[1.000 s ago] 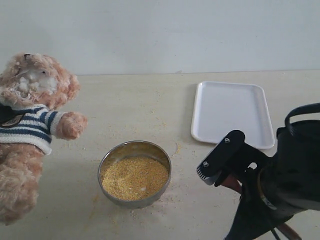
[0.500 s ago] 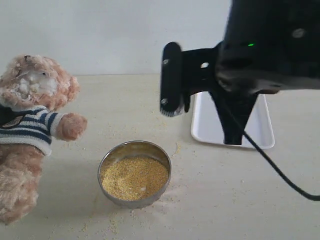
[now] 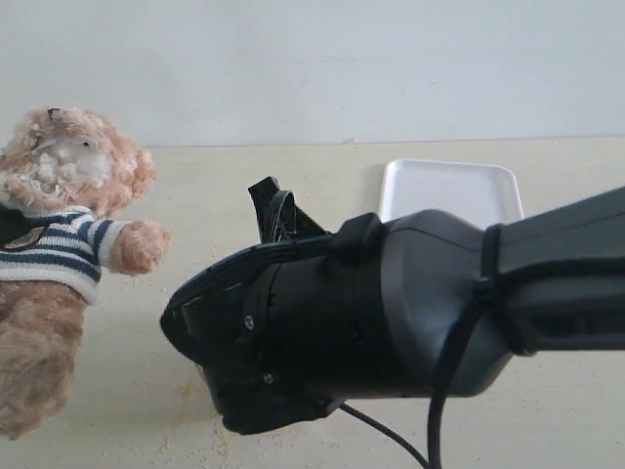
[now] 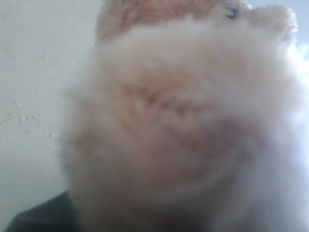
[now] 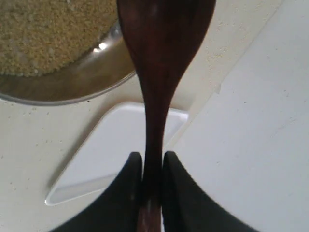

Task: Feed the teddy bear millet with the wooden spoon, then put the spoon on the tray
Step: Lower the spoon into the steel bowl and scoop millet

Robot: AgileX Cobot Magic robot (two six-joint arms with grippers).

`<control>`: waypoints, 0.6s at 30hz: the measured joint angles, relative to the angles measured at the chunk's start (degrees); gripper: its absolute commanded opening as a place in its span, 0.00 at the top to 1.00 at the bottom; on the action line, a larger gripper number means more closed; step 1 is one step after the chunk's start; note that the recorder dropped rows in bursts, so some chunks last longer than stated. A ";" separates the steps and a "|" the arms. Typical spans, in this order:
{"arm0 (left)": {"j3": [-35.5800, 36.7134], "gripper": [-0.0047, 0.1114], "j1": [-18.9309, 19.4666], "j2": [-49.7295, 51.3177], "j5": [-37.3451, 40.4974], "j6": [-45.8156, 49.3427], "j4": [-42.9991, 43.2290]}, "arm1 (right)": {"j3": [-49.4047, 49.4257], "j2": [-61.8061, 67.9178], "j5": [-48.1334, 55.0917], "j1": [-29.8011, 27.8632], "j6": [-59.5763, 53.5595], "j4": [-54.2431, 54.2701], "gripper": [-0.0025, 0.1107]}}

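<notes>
Clamping the wooden spoon (image 5: 153, 72) by its handle, the right claw (image 5: 149, 164) aims its bowl at the millet (image 5: 43, 34), presumably to scoop; left claw hidden, cannot tell.

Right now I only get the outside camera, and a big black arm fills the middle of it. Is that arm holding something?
Observer: Yes, the right tool is shut on the slim handle of a wooden spoon.
Visitor: Is there food anywhere?
Observer: In the right wrist view the spoon's wide end overlaps the rim of a steel bowl holding millet.
Visitor: And the left wrist camera?
Observer: Mostly the bear's fur, blurred, with the table top down the left side.
</notes>
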 measured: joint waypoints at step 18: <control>0.00 0.92 0.00 0.00 0.00 0.00 0.00 | 0.00 0.28 -1.64 0.00 -6.78 13.67 0.98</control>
